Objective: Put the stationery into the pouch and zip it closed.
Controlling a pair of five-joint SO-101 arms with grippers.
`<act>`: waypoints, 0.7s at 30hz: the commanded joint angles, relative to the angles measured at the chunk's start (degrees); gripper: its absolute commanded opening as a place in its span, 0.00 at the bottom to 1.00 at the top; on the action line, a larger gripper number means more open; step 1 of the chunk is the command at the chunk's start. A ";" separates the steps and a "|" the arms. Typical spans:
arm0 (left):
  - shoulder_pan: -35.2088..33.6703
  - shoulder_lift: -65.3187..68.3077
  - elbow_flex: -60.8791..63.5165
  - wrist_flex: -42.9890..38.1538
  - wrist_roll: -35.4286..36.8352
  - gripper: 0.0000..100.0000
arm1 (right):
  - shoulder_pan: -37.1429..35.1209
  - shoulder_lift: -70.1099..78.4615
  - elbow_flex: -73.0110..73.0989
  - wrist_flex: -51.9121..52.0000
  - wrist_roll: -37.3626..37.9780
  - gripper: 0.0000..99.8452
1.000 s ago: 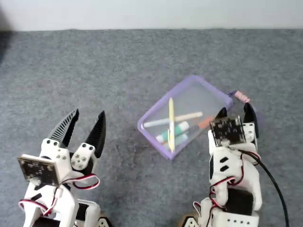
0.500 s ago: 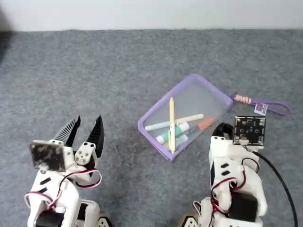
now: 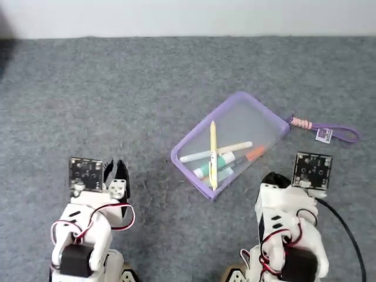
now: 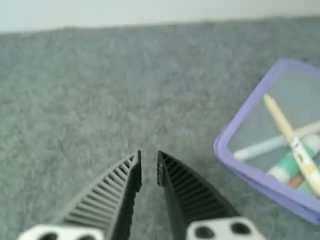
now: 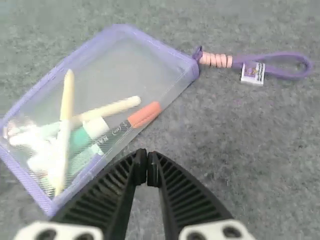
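The left gripper (image 4: 148, 164) had its two black ribbed fingers drawn almost together, with a thin slit between the tips and nothing held in it. It hung over bare grey carpet (image 3: 117, 88) near the front left of the table, and in the high view it (image 3: 115, 171) sat partly under its own wrist camera board. The right gripper (image 5: 146, 167) had its fingertips pressed together, also holding nothing. It hung over the carpet just beside the near long edge of the pouch, not touching it.

The pouch (image 3: 205, 124) lay flat on the carpet between the two arms, closer to the right one and turned at an angle. It was a clear rectangular pouch with a purple border (image 5: 150, 40), and the left wrist view caught one corner of it (image 4: 250, 172).

The stationery was inside the pouch, gathered toward the end nearer the left arm. A yellow pencil (image 3: 212, 155) lay across a cream pen (image 3: 232, 146), with a green and white marker (image 3: 217, 164) under them and an orange-capped pen (image 5: 144, 114) beside them.

From the pouch's far right corner, a purple strap (image 3: 338, 132) stretched out across the carpet. A pink coil (image 5: 216, 60) sat where the strap met the pouch, and a small tag (image 5: 252, 73) lay against the strap. A pale wall (image 3: 188, 17) ran along the back of the table.
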 commanded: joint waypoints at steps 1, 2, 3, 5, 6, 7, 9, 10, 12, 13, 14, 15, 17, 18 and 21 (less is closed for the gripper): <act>-0.35 -0.62 2.86 -0.26 0.00 0.05 | 0.04 -4.26 7.74 -0.13 0.62 0.01; -0.35 -0.62 4.00 -0.26 0.00 0.05 | 0.04 -3.65 9.93 -0.31 1.58 0.01; -0.35 -0.62 5.23 -0.35 0.00 0.05 | -0.04 -2.77 11.69 -0.92 2.11 0.01; -0.35 -0.62 7.34 -0.35 0.00 0.06 | 0.04 -2.86 14.77 -3.38 2.46 0.01; -0.35 -0.62 8.13 -0.35 0.00 0.06 | 0.04 -3.38 15.91 -4.18 2.64 0.01; -0.35 -0.62 8.75 -0.35 0.00 0.06 | 0.04 -3.56 16.97 -4.79 2.64 0.01; -0.35 -0.62 9.98 -0.35 0.00 0.06 | -0.13 -3.56 18.81 -5.14 2.64 0.01; -0.35 -0.62 10.59 -0.35 0.00 0.06 | -0.66 -3.56 19.69 -5.14 2.64 0.01; -0.35 -0.62 10.95 0.00 0.00 0.06 | -2.24 -3.56 21.27 -4.62 2.64 0.01; -0.35 -0.62 10.86 0.00 0.09 0.06 | -2.77 -3.56 22.15 -4.62 2.64 0.01; -0.35 -0.62 10.86 0.00 0.09 0.06 | -3.38 -3.56 23.21 -4.62 2.64 0.01; -0.35 -0.62 10.86 0.00 0.09 0.06 | -3.65 -3.56 24.35 -4.62 2.64 0.01; -0.35 -0.44 10.86 0.18 0.35 0.05 | -3.47 -3.56 24.70 -5.05 2.29 0.01; -0.44 -0.44 10.86 0.44 0.44 0.05 | -3.30 -3.56 24.70 -5.05 2.29 0.01; -3.25 -0.44 10.86 4.75 0.44 0.05 | -3.21 -3.47 24.70 -3.56 2.46 0.01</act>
